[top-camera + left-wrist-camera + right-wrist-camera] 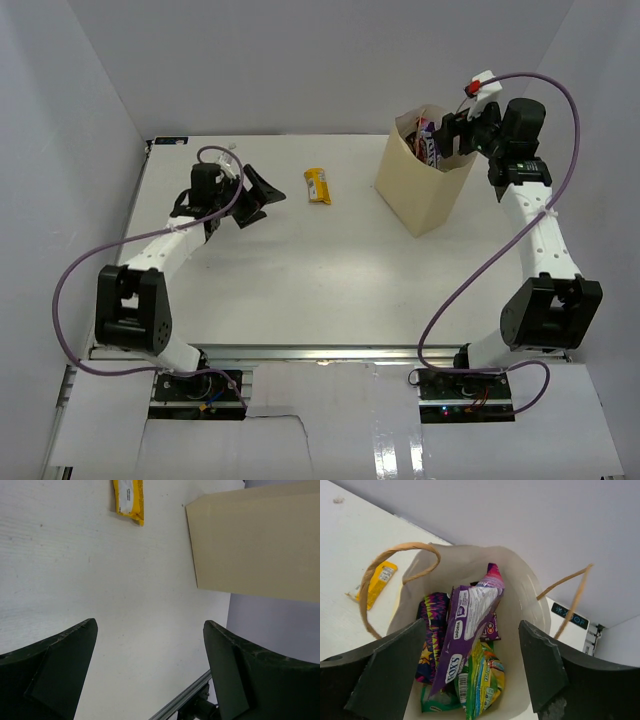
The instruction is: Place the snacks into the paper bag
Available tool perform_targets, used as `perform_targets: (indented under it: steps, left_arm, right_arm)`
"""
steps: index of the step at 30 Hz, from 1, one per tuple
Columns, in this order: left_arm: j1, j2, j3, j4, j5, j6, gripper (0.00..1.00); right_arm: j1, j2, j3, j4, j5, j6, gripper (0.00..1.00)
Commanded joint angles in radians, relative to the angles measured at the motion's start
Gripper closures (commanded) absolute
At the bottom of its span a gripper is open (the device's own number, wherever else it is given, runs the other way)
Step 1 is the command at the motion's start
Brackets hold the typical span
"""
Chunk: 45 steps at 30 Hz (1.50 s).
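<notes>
The tan paper bag [425,190] stands upright at the table's back right. In the right wrist view it [525,595] holds a purple candy pack [467,625], a dark blue-purple chip bag [431,635], a green-yellow pack [487,680] and a teal pack [432,700]. My right gripper [472,667] is open and empty just above the bag's mouth [455,130]. A small yellow-orange bar [318,186] lies on the table left of the bag; it also shows in the left wrist view [129,499] and the right wrist view [377,582]. My left gripper [258,198] is open and empty, left of the bar.
White walls close in the table on the left, back and right. The bag's two loop handles [390,575] stand up beside my right fingers. The table's front rail [185,700] shows in the left wrist view.
</notes>
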Motion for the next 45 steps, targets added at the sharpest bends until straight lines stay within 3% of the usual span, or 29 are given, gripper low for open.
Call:
perform_targets:
  steps: [1, 4, 8, 14, 18, 20, 23, 26, 27, 28, 31, 37, 41, 45]
  left_arm:
    - [-0.044, 0.109, 0.135, 0.004, -0.012, 0.041, 0.03]
    - [-0.111, 0.278, 0.307, -0.060, -0.103, 0.117, 0.10]
    - [-0.191, 0.502, 0.599, -0.172, -0.342, 0.220, 0.14]
    - [-0.294, 0.801, 0.902, -0.263, -0.615, 0.317, 0.13]
    - [-0.312, 0.939, 1.132, -0.382, -0.701, 0.348, 0.14]
    - [-0.317, 0.967, 1.143, -0.405, -0.718, 0.371, 0.16]
    - [-0.319, 0.971, 1.116, -0.413, -0.708, 0.383, 0.25]
    - [-0.319, 0.962, 1.080, -0.410, -0.671, 0.389, 0.43]
    - [-0.319, 0.956, 1.073, -0.404, -0.657, 0.392, 0.57]
    - [-0.319, 0.947, 1.056, -0.398, -0.640, 0.392, 0.65]
    - [-0.319, 0.864, 0.952, -0.311, -0.531, 0.412, 0.78]
    - [-0.319, 0.537, 0.570, 0.025, -0.171, 0.440, 0.82]
    - [-0.320, 0.331, 0.282, 0.243, 0.010, 0.367, 0.83]
    - [-0.357, 0.203, 0.088, 0.332, 0.144, 0.294, 0.84]
  right_arm:
    - [-0.016, -0.116, 0.016, 0.014, -0.076, -0.001, 0.18]
    - [-0.046, -0.185, 0.004, -0.063, -0.227, -0.050, 0.10]
    - [-0.071, -0.283, -0.060, -0.197, -0.437, -0.152, 0.08]
    - [-0.075, -0.421, -0.294, -0.345, -0.490, -0.257, 0.07]
    - [-0.075, -0.470, -0.364, -0.413, -0.501, -0.282, 0.07]
    - [-0.075, -0.478, -0.375, -0.442, -0.513, -0.283, 0.06]
    - [-0.075, -0.472, -0.393, -0.446, -0.545, -0.285, 0.07]
    - [-0.074, -0.461, -0.415, -0.437, -0.574, -0.271, 0.08]
    - [-0.072, -0.458, -0.428, -0.431, -0.581, -0.251, 0.10]
    - [-0.069, -0.452, -0.437, -0.420, -0.585, -0.233, 0.11]
    - [-0.024, -0.432, -0.456, -0.387, -0.590, -0.153, 0.19]
    - [0.180, -0.398, -0.505, -0.192, -0.466, 0.129, 0.21]
    - [0.283, -0.351, -0.578, 0.030, -0.349, 0.533, 0.15]
    - [0.337, -0.276, -0.594, 0.143, -0.280, 0.701, 0.07]
